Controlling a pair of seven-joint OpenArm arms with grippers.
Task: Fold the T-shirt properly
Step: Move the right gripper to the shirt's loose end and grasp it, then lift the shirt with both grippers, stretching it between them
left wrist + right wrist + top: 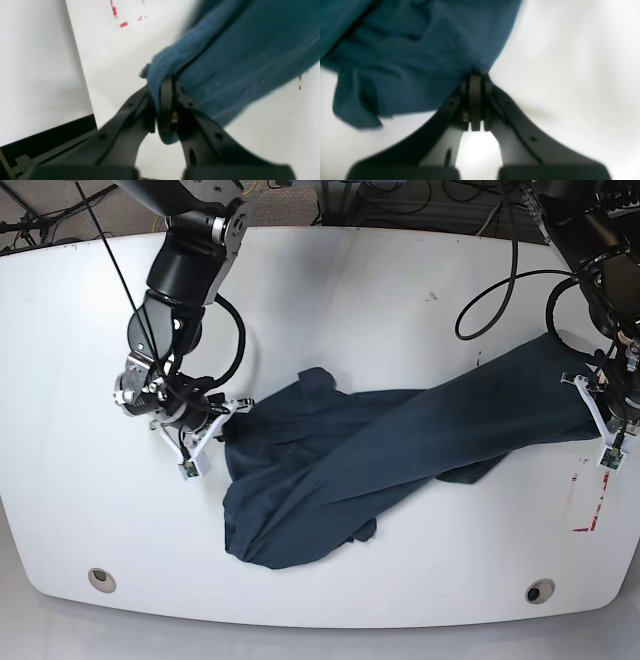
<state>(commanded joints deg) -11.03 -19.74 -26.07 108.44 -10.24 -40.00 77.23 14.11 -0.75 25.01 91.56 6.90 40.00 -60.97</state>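
T-shirt [350, 455] lies stretched across the middle of the white worktop [330, 290] in the base view, a rumpled dark blue band running from centre-left to the right edge, with a loose heap sagging toward the lower centre. Its collar and any label are hidden in the folds, so no print on it can be read.

Right hand [475, 82], at the left of the base view, is pinched closed on the shirt's edge; in its wrist view the fingers meet with cloth bunched above them, all of it blurred. Left hand [163, 100], at the right of the base view, is likewise clamped on a fold of the shirt, cloth wrapping down between its fingers. Its arm is cut off by the frame's right edge.

Red marks [120, 15] show on the worktop at the top of the left wrist view, too broken and smeared to read. A dark strip fills that view's lower left corner; what it is cannot be told.
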